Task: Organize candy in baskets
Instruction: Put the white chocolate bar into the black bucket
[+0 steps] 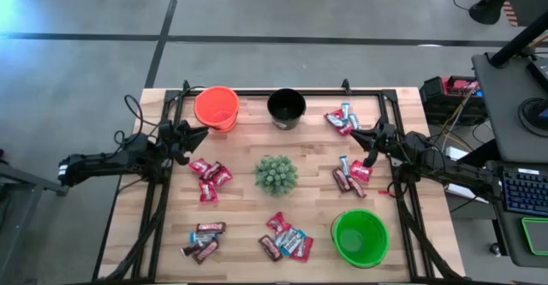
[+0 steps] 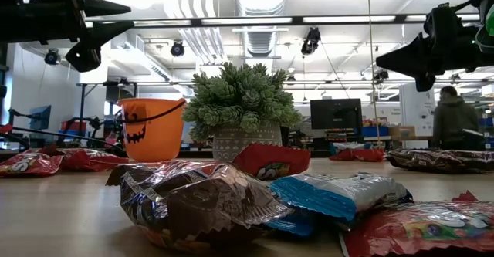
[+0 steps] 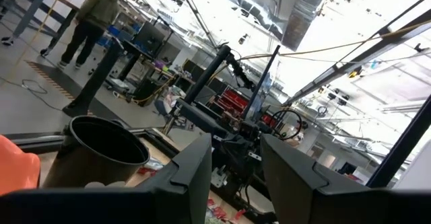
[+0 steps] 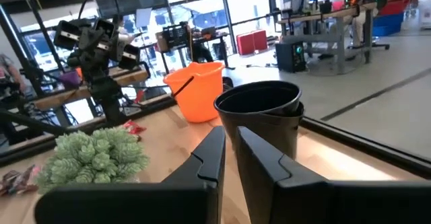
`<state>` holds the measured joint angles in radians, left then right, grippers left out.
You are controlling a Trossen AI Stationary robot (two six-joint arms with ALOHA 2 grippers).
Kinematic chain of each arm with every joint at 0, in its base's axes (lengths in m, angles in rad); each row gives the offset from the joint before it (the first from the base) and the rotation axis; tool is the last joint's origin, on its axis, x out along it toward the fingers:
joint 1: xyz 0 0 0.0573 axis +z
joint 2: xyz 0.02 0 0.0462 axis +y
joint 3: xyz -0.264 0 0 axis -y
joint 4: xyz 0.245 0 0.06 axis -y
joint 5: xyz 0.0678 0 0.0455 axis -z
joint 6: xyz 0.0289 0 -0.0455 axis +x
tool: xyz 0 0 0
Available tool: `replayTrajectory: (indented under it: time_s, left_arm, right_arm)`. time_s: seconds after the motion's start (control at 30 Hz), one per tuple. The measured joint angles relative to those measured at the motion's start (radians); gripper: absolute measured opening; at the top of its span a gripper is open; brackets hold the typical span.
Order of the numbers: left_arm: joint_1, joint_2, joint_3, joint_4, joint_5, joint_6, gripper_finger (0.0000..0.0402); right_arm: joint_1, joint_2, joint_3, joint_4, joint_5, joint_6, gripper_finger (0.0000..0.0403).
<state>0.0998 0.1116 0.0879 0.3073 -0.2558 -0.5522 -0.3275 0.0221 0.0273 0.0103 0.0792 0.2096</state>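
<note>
High view: plant [image 1: 276,174] mid-table among candy [image 1: 210,178], possibly untouched.

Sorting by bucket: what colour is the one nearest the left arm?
Orange bucket, clearest in the high view.

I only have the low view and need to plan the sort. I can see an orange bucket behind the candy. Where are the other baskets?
Observer: The black bucket stands at the far edge, next to the orange bucket. The plant hides it from you.
Operator: And the third one?
Observer: The green bucket sits near the front right corner, with no candy showing inside it.
Operator: Is either arm carrying anything?
Observer: No. The left gripper is open and empty beside the orange bucket, and the right gripper is shut on nothing near the right-side candy.
</note>
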Motion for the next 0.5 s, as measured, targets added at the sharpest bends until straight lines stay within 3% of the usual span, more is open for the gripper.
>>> replayTrajectory:
  time_s: [0.5]
  left_arm:
    - [0.000, 0.000, 0.000, -0.001, 0.000, 0.000, 0.0111]
  right_arm:
    - [0.000, 0.000, 0.000, 0.002, 0.000, -0.027, 0.0029]
